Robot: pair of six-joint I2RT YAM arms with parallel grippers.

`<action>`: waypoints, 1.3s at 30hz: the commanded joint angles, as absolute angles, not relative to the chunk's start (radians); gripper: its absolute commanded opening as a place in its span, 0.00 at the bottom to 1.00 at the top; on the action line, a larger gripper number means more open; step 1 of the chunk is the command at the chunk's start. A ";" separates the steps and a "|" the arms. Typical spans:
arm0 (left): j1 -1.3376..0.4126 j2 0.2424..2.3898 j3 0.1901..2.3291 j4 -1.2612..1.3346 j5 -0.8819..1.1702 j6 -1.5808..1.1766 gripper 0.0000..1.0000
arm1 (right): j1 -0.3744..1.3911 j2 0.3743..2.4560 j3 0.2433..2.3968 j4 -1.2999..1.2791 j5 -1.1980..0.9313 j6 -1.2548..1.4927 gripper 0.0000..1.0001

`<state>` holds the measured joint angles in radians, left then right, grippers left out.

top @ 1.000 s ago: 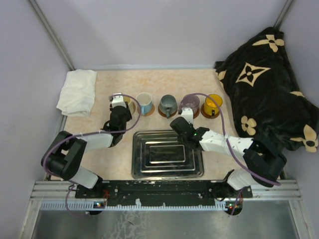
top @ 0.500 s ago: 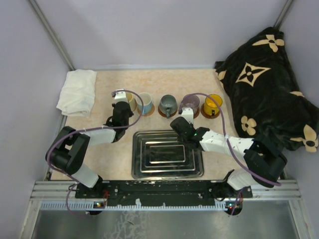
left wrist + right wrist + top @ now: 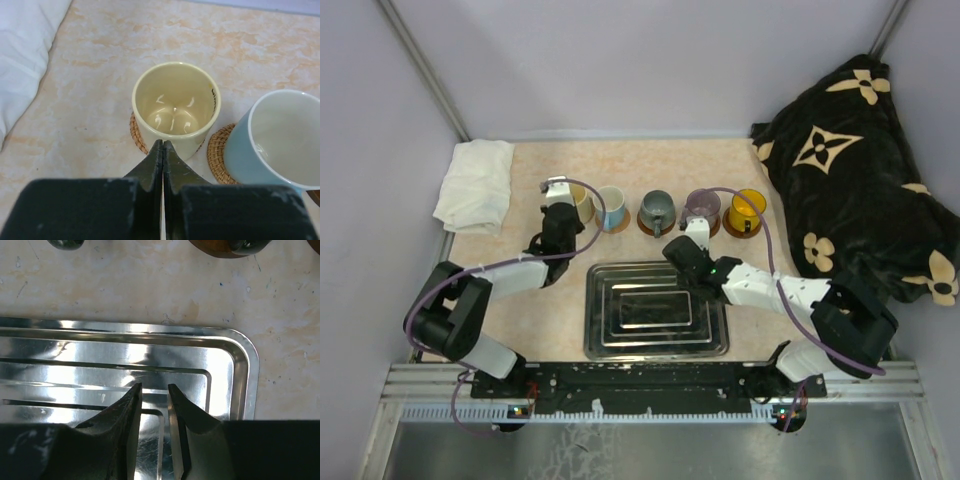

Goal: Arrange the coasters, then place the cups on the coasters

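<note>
Between lilac walls (image 3: 620,70), on the marbled beige table (image 3: 650,165), we see cups (image 3: 657,208) on coasters (image 3: 217,150) at the tray's (image 3: 220,370) twelve. Left gripper (image 3: 163,146) pinched together, empty, at the cream cup's (image 3: 175,107) six; right gripper (image 3: 154,388) barely parted, seemingly empty.

Soft even light, glare on tray (image 3: 247,371)

Five upright cups (image 3: 657,209), one per round brown coaster (image 3: 215,155), in a row from 9 to 3 o'clock.

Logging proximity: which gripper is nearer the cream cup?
Left. The left gripper is shut, by the near side of the cream cup; the right gripper is over the tray corner.
</note>
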<state>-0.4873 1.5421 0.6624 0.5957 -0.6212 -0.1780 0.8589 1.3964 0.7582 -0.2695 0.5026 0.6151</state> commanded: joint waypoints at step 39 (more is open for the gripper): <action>-0.393 1.421 1.174 -0.163 -0.490 -0.322 0.00 | 0.847 1.322 0.705 -0.210 0.527 0.648 0.28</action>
<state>-0.3954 1.5013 1.1503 -0.0948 -0.5556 -0.3424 0.8589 1.3540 0.6991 -0.2504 0.5037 0.6312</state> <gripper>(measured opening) 0.023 0.282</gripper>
